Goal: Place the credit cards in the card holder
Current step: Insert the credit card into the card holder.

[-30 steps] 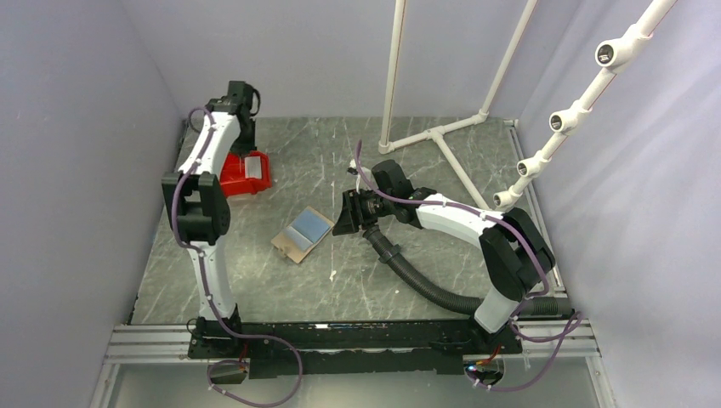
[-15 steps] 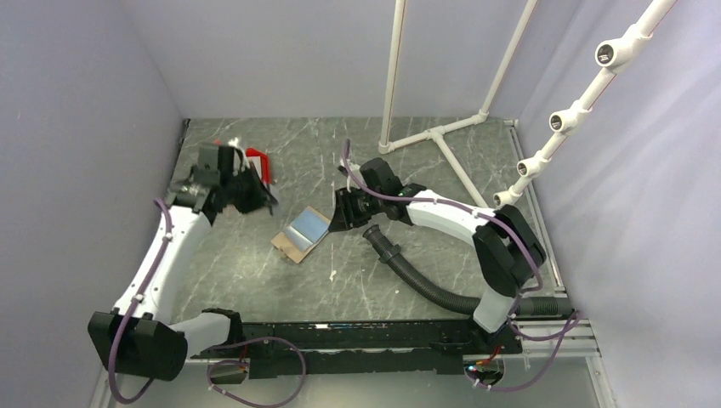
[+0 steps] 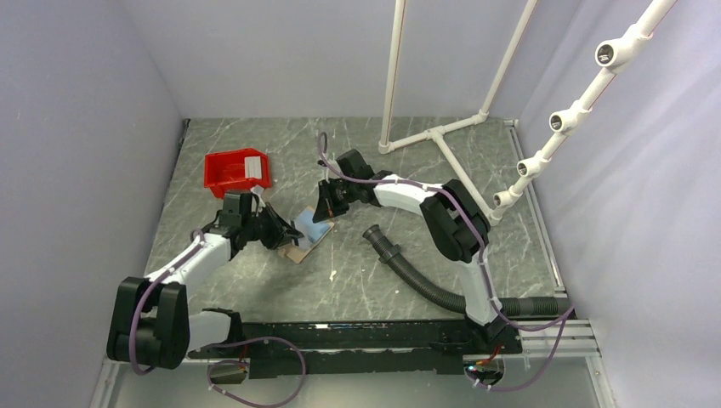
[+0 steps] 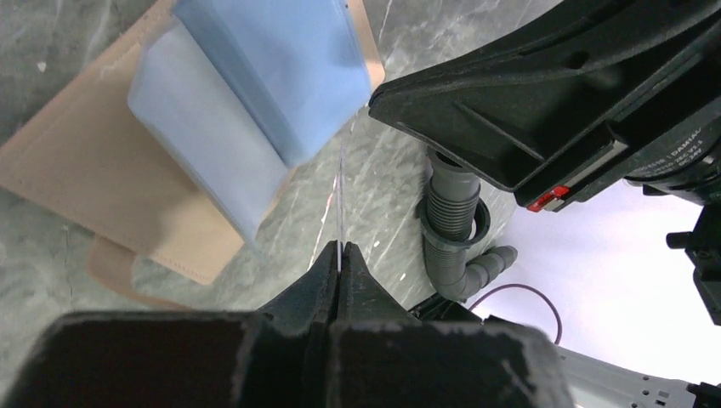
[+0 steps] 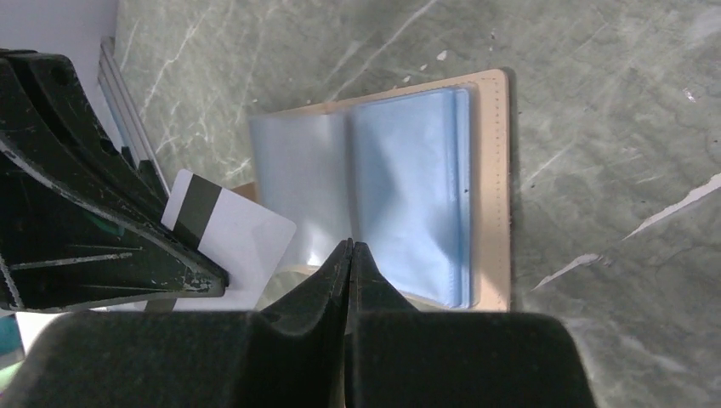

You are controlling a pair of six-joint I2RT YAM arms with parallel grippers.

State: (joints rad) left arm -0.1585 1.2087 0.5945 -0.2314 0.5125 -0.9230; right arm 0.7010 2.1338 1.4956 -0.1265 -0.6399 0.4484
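One credit card (image 5: 231, 236), whitish with a dark stripe along one long edge; thin, light, stiff and slick. It is best taken by one short edge so the free end can lead into a pocket. It hangs just above the table beside the card holder's left edge, pinched edge-on in the left gripper (image 4: 340, 250), whose fingers are pressed together on it.

One red bin (image 3: 223, 161), behind the left arm, well apart from the work.

One card holder (image 5: 488, 187), tan, lying open and flat on the marble-patterned table, mid-field. It is soft and floppy and likely to slide if pushed. Its clear blue plastic sleeves (image 5: 408, 187) are limp and slippery, and a pocket mouth needs lifting or pinning before a card goes in.

One right gripper (image 5: 350, 250), fingers closed tight at the near edge of the sleeves; whether a sleeve leaf is caught between them cannot be told.

One grey corrugated hose (image 3: 417, 276), right of the holder, clear of it.
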